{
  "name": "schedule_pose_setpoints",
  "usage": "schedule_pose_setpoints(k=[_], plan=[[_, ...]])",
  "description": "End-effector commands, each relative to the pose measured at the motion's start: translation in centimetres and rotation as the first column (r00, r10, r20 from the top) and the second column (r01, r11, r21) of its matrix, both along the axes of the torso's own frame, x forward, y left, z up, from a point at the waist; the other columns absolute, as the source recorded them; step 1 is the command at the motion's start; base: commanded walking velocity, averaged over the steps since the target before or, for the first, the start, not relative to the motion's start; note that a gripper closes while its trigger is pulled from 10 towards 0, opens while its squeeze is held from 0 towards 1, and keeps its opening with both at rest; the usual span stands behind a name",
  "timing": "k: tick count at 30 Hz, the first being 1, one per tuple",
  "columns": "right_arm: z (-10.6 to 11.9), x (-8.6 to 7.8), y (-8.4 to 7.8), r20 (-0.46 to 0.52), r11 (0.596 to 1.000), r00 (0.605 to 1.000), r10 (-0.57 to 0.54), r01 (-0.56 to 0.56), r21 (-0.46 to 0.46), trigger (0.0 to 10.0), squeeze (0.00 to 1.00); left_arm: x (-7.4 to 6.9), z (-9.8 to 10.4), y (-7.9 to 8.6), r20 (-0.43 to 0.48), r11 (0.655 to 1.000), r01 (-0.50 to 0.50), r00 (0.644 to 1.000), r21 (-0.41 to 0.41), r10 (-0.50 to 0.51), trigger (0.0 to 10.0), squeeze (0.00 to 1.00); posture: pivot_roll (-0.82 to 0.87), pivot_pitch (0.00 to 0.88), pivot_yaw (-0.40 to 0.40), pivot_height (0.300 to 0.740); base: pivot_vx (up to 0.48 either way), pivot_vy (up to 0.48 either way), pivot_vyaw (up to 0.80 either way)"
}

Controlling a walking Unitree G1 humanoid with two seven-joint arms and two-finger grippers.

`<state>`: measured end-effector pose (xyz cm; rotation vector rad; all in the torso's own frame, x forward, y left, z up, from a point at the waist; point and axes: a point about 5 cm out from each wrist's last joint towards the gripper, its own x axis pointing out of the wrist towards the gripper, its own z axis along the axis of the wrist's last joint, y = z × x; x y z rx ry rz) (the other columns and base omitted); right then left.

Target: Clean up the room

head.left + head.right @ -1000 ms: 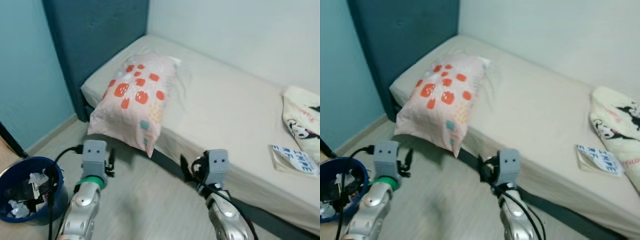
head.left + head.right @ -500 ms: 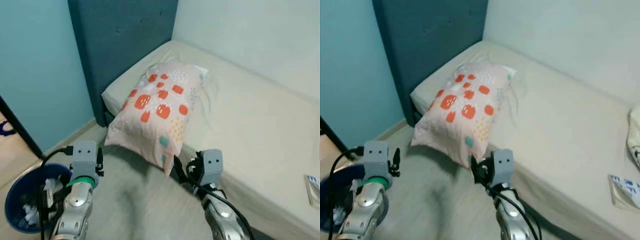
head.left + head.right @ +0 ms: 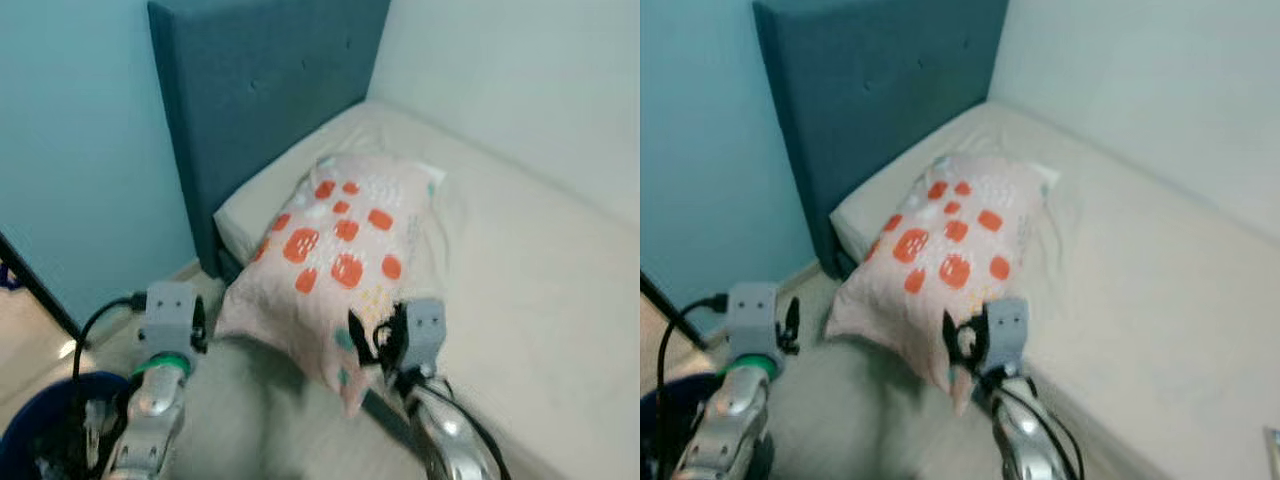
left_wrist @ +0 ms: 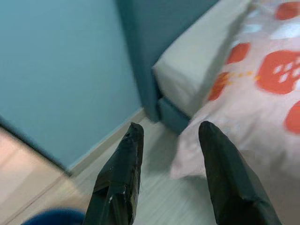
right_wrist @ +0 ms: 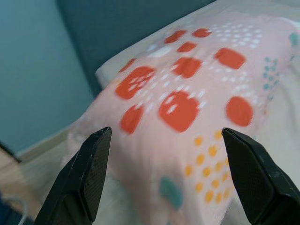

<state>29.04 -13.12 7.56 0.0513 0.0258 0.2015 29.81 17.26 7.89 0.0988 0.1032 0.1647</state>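
pillow hanging off the bed edge

at the head end of the bed (image 3: 520, 260), a pink pillow (image 3: 345, 250) with orange spots is seen lying half over the mattress edge, one corner drooping toward the floor (image 4: 154, 197). the right gripper (image 5: 171, 183) is held just in front of that pillow, fingers spread wide, nothing gripped. the left gripper (image 4: 171, 176) is held over the floor beside the blue headboard (image 3: 260, 110), fingers parted and empty. a dark blue bin (image 3: 40, 430) is parked by the left arm.
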Motion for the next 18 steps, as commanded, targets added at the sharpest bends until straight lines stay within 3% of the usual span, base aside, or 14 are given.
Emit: schedule_pose_setpoints(k=[1,18], plan=[[-0.78,-0.36,-1.06,-0.035,0.999,0.999,-0.036,0.036,-0.003,10.0,0.00,-0.10,-0.17,-0.65,-0.007,1.000,0.021,1.000,-0.003,-0.021,10.0,0.00,-0.04,0.090,-0.006,0.740,0.461,0.000,-0.80],[-0.82,-0.24,-1.08,-0.037,0.999,0.998,-0.042,0.042,-0.003,10.0,0.00,0.10,-0.08,-0.68,-0.008,0.999,0.034,0.999,0.007,-0.034,10.0,0.00,-0.04,0.086,-0.003,0.740,0.445,0.000,-0.80]])
